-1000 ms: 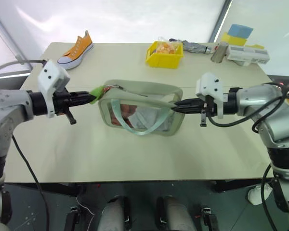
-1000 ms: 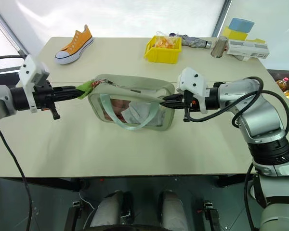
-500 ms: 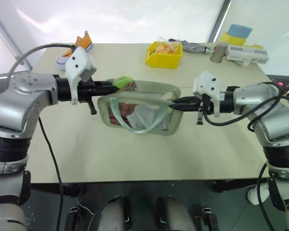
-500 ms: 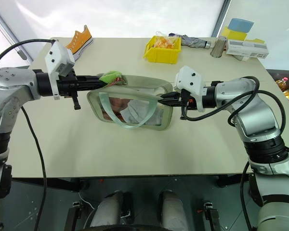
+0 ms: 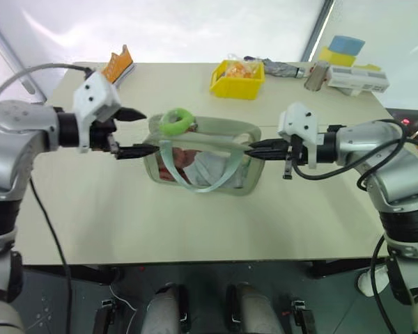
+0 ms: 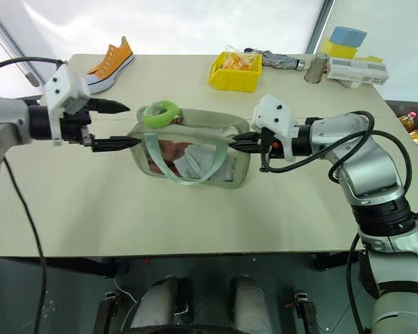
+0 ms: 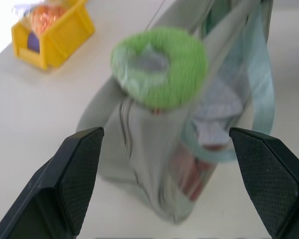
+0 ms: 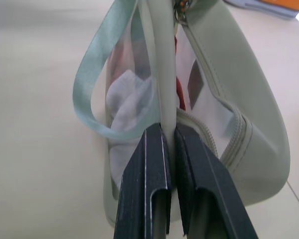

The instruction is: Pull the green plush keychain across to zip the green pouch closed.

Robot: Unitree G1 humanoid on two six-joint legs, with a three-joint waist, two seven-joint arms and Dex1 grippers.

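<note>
The green pouch (image 5: 226, 177) stands on the table with its clear window and pale strap facing me. The green plush keychain (image 5: 176, 121) lies on the pouch's top near its left end, seen close and blurred in the left wrist view as a fuzzy ring (image 7: 159, 67). My left gripper (image 5: 137, 132) is open just left of the pouch, its fingers apart and holding nothing, a short gap from the keychain. My right gripper (image 5: 254, 147) is shut on the pouch's right end, with a pale green seam (image 8: 162, 74) pinched between its fingers (image 8: 149, 164).
A yellow bin (image 5: 237, 80) with small items sits behind the pouch. An orange sneaker (image 6: 111, 61) lies at the table's back left. A white box (image 5: 359, 78), a grey bundle and blue and yellow blocks (image 5: 345, 49) crowd the back right corner.
The left gripper carried the keychain rightward along the pouch's top, then let it go, opened and drew back left. The keychain now rests on the pouch. The right gripper kept still.
</note>
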